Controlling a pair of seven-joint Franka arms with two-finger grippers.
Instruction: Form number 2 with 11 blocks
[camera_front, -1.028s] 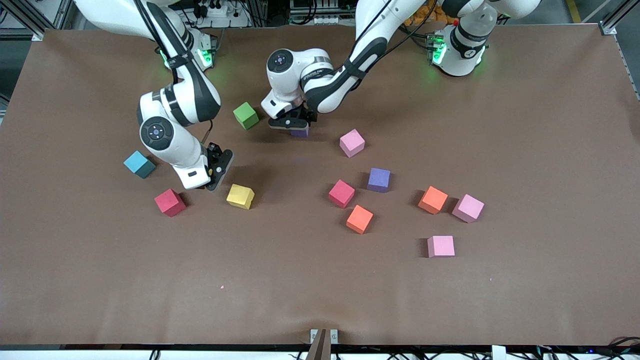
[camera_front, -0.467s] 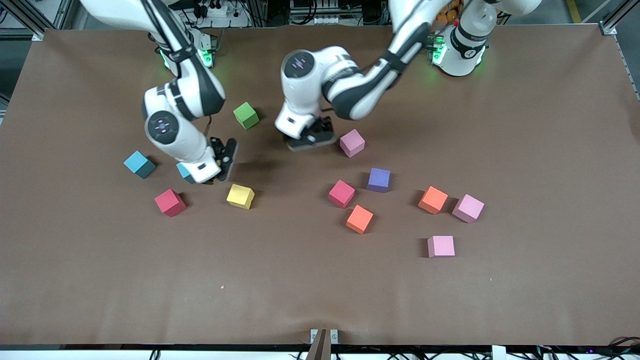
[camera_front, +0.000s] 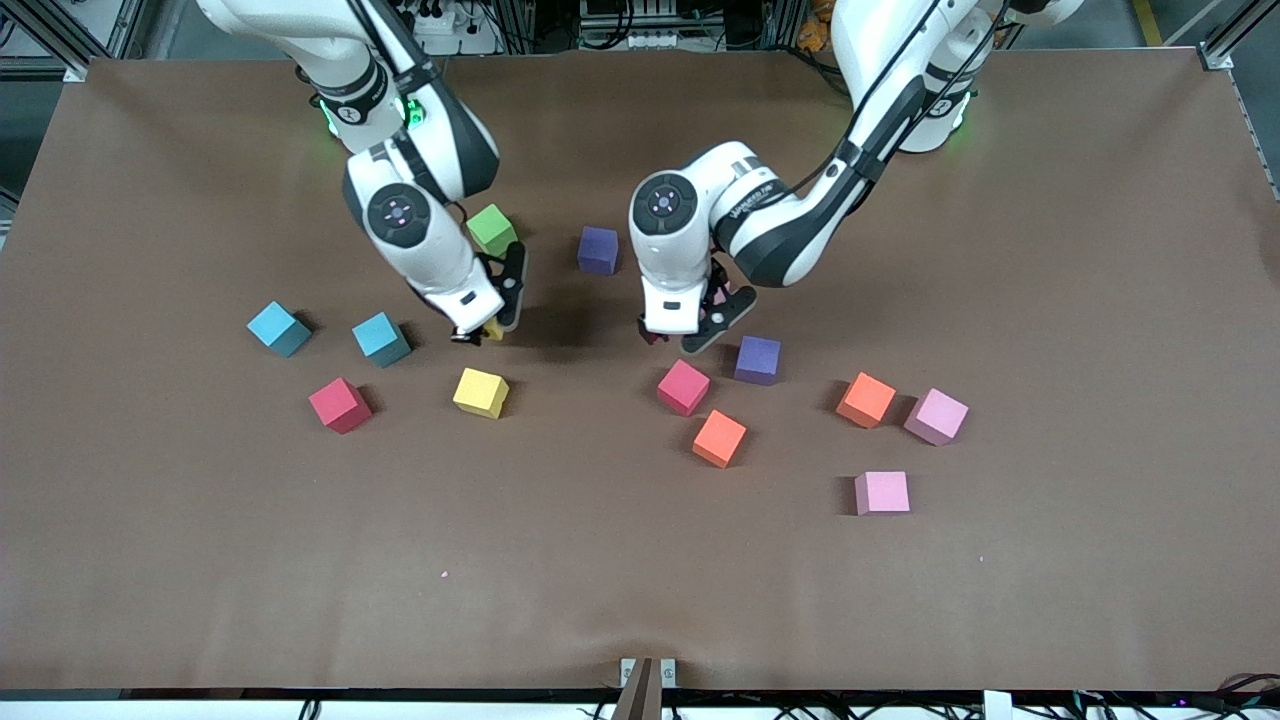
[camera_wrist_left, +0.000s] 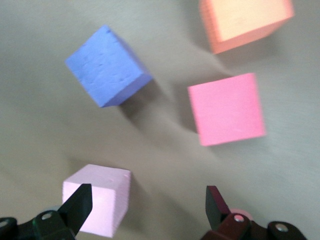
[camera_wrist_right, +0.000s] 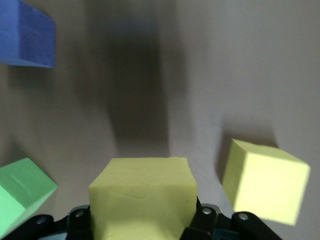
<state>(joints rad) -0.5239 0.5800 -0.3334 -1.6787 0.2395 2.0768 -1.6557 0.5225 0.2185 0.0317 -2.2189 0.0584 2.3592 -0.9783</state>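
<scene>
Matt foam on a cloth-like brown cover

The blocks (camera_front: 481, 392) look like soft, finely pitted foam, dull on every face. The counter (camera_front: 640, 560) wears a matt brown sheet. The arms' shells are glossy white plastic, their joints black.

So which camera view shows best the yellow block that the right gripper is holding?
The right wrist view: the held yellow block fills the space between the right gripper's fingers. The front view shows only a yellow sliver under the gripper. The left wrist view does not show it.
</scene>
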